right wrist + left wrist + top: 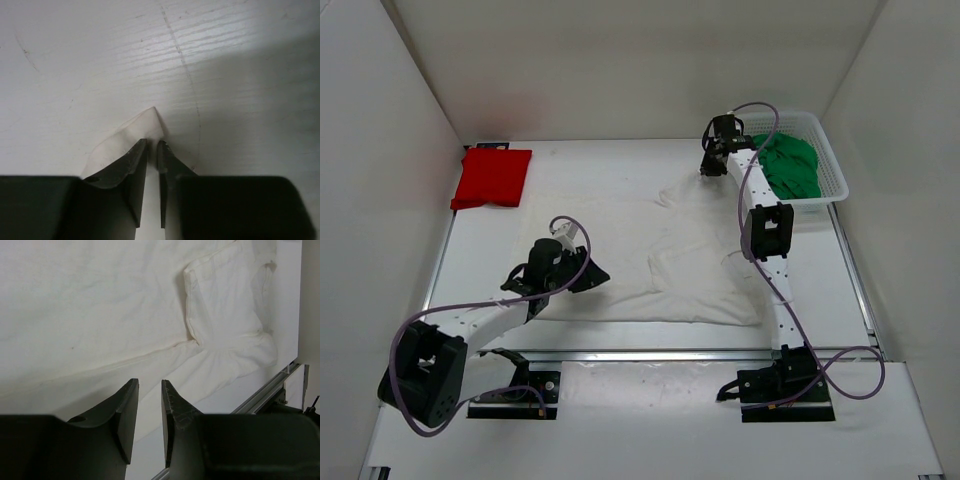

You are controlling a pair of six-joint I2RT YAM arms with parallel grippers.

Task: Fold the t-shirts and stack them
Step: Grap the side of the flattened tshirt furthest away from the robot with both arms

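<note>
My L hand jaws a slit apart, nothing betw them, over near-L edge of white cloth t-shirt spread mid bench, R hand nipped on its far corner, folded bright red cloth t-shirt far L, crumpled green cloth t-shirt in white plastic mesh basket far R

A white worktop, faintly scratched, is boxed in by plain white walls at nine, twelve and three o'clock. An aluminium rail edges it at six o'clock. The light is soft and even.
</note>
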